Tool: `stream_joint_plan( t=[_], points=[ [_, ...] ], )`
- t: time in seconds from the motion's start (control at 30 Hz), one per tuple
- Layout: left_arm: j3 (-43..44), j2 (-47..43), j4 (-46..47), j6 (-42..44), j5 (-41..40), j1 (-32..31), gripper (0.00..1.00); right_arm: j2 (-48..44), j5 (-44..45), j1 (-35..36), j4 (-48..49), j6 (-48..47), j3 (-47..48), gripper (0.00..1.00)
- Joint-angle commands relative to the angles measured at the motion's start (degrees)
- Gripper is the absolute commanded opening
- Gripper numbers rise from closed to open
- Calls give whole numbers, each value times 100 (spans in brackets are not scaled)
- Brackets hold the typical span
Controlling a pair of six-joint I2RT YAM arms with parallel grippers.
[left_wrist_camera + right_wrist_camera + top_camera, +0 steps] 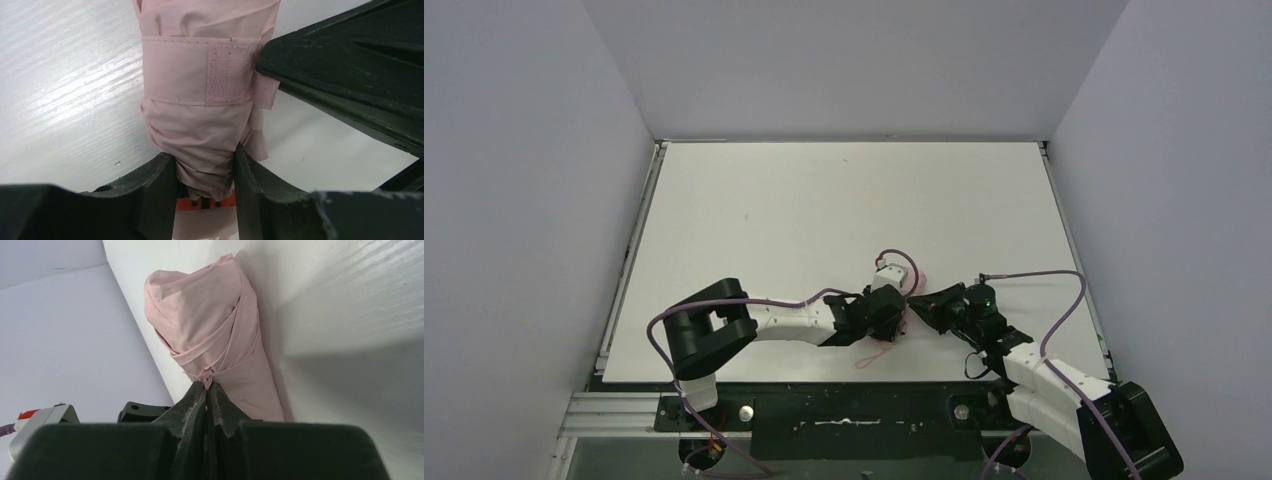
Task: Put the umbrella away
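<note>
The umbrella (200, 115) is a rolled bundle of pale pink fabric lying on the white table, with a pink velcro strap (200, 72) wrapped around it. My left gripper (205, 162) is shut on its narrow end, one finger on each side. My right gripper (206, 385) is shut on a small fold of pink fabric on the side of the umbrella (210, 330). Its black finger shows at the upper right of the left wrist view (350, 60). From above, the left gripper (886, 318) and right gripper (927, 305) meet and hide most of the umbrella. A thin pink cord loop (872, 357) lies beside them.
The white table (824, 200) is enclosed by grey walls at the left, back and right. Both grippers are near its front edge (824, 378). Purple cables (1064, 300) loop over both arms.
</note>
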Motion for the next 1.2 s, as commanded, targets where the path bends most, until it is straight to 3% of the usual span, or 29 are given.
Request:
stream_joint_plan(
  t=[0.0, 0.77, 1.17],
  points=[
    [-497, 858, -1646, 199, 478, -168, 0, 8, -246, -23, 2413, 711, 190, 0],
    [-207, 1109, -1771, 403, 506, -415, 0, 1400, -314, -17, 3689, 952, 462, 0],
    [-190, 1095, -1790, 421, 523, -415, 0, 1943, -410, 23, 3650, 741, 517, 0]
  ],
)
